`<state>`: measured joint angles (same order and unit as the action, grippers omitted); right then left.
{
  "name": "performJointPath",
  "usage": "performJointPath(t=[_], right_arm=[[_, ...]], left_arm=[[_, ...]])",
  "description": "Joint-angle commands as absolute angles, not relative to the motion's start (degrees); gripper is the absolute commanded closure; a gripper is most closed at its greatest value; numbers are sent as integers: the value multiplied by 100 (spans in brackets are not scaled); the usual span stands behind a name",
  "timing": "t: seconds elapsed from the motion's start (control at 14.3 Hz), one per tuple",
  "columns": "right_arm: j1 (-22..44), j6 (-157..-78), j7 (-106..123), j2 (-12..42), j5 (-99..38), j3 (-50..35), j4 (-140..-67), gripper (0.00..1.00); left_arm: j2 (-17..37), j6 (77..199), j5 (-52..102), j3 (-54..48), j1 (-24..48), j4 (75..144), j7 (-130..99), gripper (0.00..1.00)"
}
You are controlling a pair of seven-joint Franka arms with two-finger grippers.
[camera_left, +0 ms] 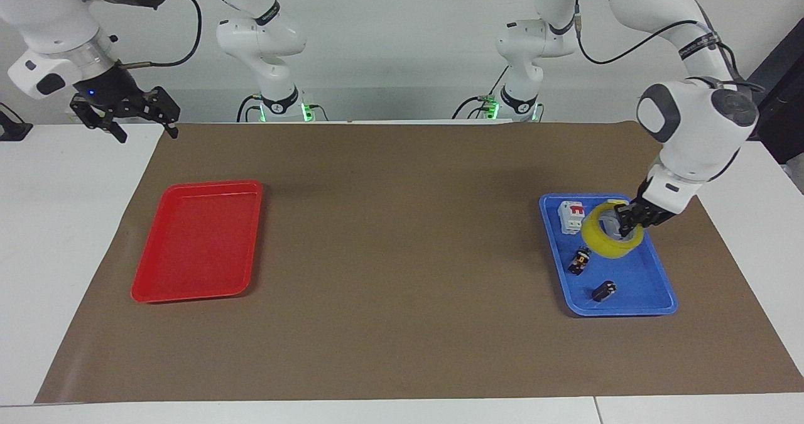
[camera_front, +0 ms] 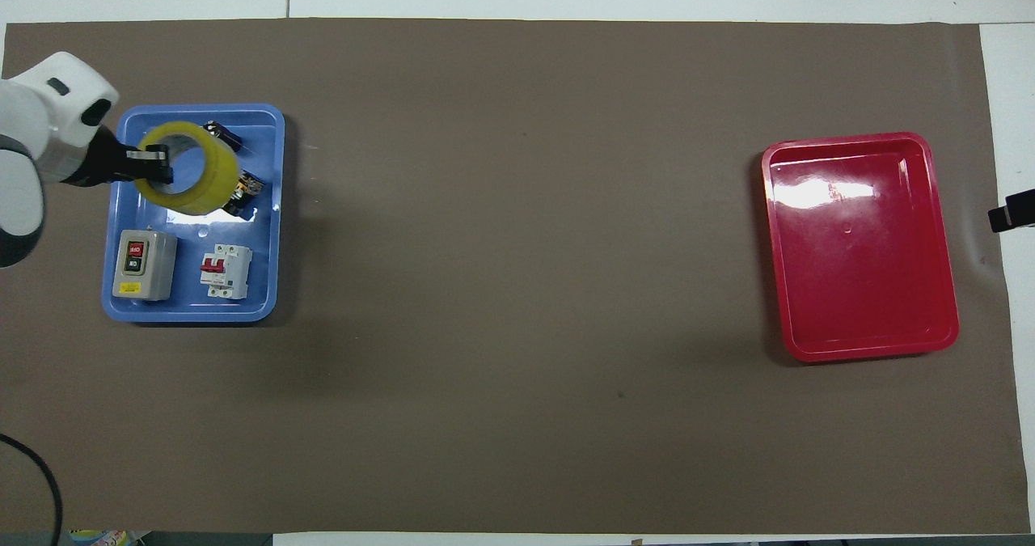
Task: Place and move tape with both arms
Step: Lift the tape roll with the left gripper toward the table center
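Observation:
The yellow tape (camera_left: pixel 595 238) hangs tilted in the air over the blue tray (camera_left: pixel 631 299), held by its rim. My left gripper (camera_left: pixel 624 223) is shut on the rim, with one finger inside the core ring. In the overhead view the tape (camera_front: pixel 206 184) and the left gripper (camera_front: pixel 154 166) sit over the part of the blue tray (camera_front: pixel 187 310) farther from the robots. My right gripper (camera_left: pixel 146 130) is open and empty. It waits in the air past the right arm's end of the brown mat, and only its tip (camera_front: pixel 1011 210) shows from overhead.
The blue tray also holds a grey switch box (camera_front: pixel 144 264), a white circuit breaker (camera_left: pixel 570 215) and two small black parts (camera_left: pixel 579 260) (camera_left: pixel 603 291). A red tray (camera_left: pixel 198 242) lies empty toward the right arm's end of the mat.

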<state>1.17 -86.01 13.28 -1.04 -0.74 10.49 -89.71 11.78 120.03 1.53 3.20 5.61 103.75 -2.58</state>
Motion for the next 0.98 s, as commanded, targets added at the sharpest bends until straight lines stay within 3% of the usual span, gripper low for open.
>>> performJointPath(t=[0.0, 0.35, 0.7, 0.91], right_arm=[[79, -8631, 1424, -193, -62, 1011, -9070, 0], [-8, -8640, 1415, -185, -70, 1037, -9061, 0], [17, -8683, 1415, -185, -70, 1046, -9062, 0], [35, -8666, 1406, -185, -70, 1020, -9062, 0]], left_arm=[[1388, 12339, 194, 387, 1500, 10529, -1367, 100], [2020, 12542, -455, 378, 3091, 10223, -3905, 100], [2688, 12726, -466, 361, 4076, 9643, -5096, 100], [2751, 12929, -466, 352, 4403, 9703, -5133, 100]])
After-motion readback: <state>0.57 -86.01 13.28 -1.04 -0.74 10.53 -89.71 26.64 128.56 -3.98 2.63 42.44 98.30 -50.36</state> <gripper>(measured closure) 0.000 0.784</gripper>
